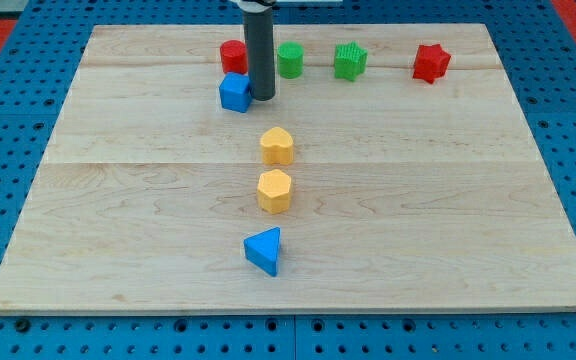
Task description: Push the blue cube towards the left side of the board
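Note:
The blue cube (234,92) sits near the view's top, left of centre, just below the red cylinder (232,55). My tip (262,96) stands right against the cube's right side, touching or nearly touching it. The dark rod rises from there to the view's top edge and hides part of the space between the red cylinder and the green cylinder (290,60).
A green ridged block (349,61) and a red star-shaped block (430,62) lie along the top row. Two yellow blocks (277,146) (274,190) and a blue triangular block (264,250) run down the middle of the wooden board (468,200).

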Available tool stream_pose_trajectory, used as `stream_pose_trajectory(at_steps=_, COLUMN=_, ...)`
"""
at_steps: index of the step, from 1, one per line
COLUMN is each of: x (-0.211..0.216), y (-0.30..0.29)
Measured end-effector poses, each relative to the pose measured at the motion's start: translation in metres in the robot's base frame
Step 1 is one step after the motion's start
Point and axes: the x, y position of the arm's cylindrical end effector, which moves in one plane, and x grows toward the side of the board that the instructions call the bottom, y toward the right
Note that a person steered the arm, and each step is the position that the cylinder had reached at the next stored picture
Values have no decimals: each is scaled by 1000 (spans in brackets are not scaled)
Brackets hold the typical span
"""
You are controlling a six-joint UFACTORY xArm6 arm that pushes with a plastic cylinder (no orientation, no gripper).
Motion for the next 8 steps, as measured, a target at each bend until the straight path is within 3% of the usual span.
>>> stream_pose_trajectory(at_steps=1, x=-1, y=-49)
stream_pose_trajectory(at_steps=3, x=37, y=-92)
stream_pose_trajectory(at_steps=6, x=55, y=-155)
stream_pose_trajectory(at_steps=7, x=52, y=-185)
stream_pose_trajectory(at_steps=8, x=20, y=-190)
